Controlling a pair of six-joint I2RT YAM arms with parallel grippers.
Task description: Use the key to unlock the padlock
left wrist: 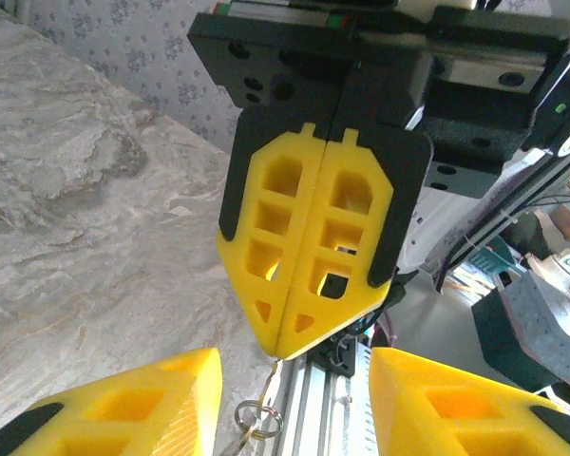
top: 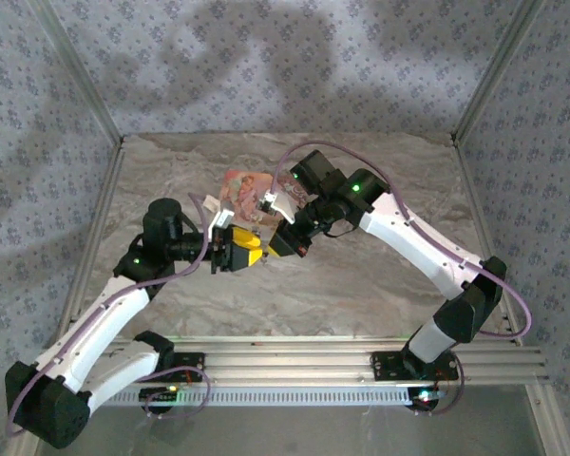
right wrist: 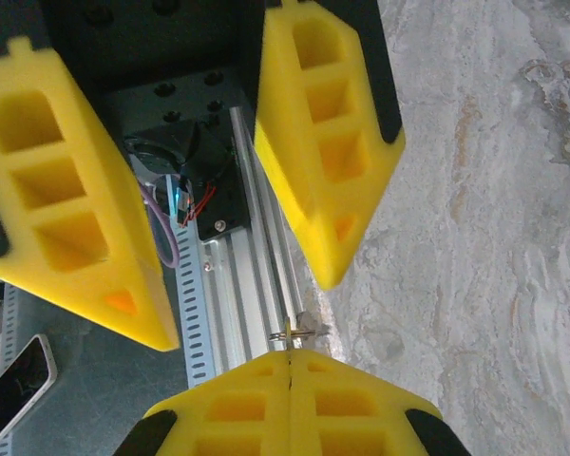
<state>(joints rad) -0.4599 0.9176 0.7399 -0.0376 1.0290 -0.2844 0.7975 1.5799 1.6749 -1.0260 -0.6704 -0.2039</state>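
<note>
Hanging from the tightly closed tips of the right tool (left wrist: 280, 350), the key ring (left wrist: 256, 416) dangles between the spread, empty fingers of the left tool (right wrist: 245, 306); I cannot make out the padlock.

Pink floral box (top: 239, 187) on marble-patterned table (top: 361, 285); blue-grey floral-print walls (top: 266, 66) on three sides; ribbed aluminium rail (top: 294, 356) along near edge; dark-screened phone (right wrist: 17, 385) on grey surface beside it.

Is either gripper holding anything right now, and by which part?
The right gripper pinches a thin metal piece, apparently the key, by one end; its ring dangles free. The left gripper is open, holding nothing.
</note>
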